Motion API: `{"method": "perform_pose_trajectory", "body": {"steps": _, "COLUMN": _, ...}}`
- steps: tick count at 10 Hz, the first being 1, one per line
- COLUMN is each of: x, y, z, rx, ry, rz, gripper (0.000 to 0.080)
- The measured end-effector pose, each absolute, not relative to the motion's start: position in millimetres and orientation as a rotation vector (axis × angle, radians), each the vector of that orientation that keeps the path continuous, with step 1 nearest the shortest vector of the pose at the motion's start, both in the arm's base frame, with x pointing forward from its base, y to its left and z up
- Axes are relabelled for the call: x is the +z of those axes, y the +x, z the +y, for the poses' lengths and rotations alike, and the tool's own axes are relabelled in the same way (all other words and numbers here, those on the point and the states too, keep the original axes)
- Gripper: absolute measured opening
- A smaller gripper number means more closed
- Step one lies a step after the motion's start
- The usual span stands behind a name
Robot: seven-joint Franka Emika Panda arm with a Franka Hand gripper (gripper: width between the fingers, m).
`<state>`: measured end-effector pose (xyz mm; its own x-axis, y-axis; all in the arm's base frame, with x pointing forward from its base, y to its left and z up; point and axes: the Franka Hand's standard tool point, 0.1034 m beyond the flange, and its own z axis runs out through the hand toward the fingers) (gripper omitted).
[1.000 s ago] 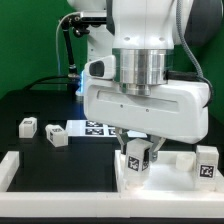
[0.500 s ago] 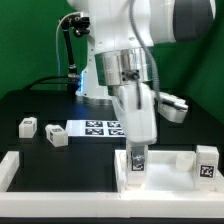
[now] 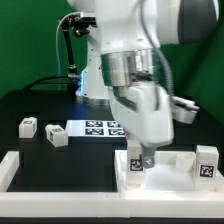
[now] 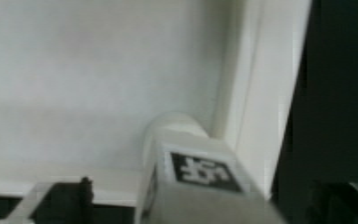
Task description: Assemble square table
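The white square table top [image 3: 165, 175] lies at the front on the exterior view's right. One tagged white leg [image 3: 135, 165] stands upright on it near its left corner. My gripper [image 3: 141, 157] reaches down over this leg, its hand turned edge-on. In the wrist view the leg [image 4: 194, 165] stands between my fingers, with a gap between it and the dark finger [image 4: 60, 200], so the jaws look open. The top's flat face [image 4: 87, 90] and raised rim [image 4: 250, 80] fill that view. Another leg [image 3: 207, 162] stands at the top's right end. Two loose legs [image 3: 28, 126] [image 3: 55, 136] lie on the black table.
The marker board [image 3: 98, 128] lies behind the table top, in the middle of the black table. Long white L-shaped rails [image 3: 10, 168] run along the front and the exterior view's left. Cables and a stand are at the back.
My hand has turned about its vertical axis above the leg, from broadside to edge-on then a little back. The leg stays upright in the same spot on the top.
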<state>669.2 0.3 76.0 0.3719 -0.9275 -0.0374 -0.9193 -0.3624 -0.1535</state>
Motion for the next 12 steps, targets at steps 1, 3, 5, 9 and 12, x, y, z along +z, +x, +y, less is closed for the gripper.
{"method": "perform_pose_trajectory", "body": {"steps": 1, "x": 75.9, "y": 669.2, "z": 0.6, "rx": -0.095, "ry": -2.565, "rz": 1.546, "gripper": 0.0638}}
{"method": "perform_pose_trajectory", "body": {"steps": 3, "x": 75.6, "y": 669.1, "z": -1.0, "rx": -0.110, "ry": -2.662, "rz": 1.383, "gripper": 0.0646}}
{"method": "perform_pose_trajectory", "body": {"steps": 5, "x": 75.6, "y": 669.1, "z": -1.6, "rx": -0.128, "ry": -2.772, "rz": 1.167, "gripper": 0.0648}}
{"method": "perform_pose_trajectory", "body": {"steps": 9, "x": 78.3, "y": 671.5, "z": -3.0, "rx": -0.164, "ry": -3.001, "rz": 0.615, "gripper": 0.0610}}
{"method": "perform_pose_trajectory", "body": {"steps": 12, "x": 78.0, "y": 671.2, "z": -2.9, "rx": -0.154, "ry": -2.949, "rz": 0.806, "gripper": 0.0335}}
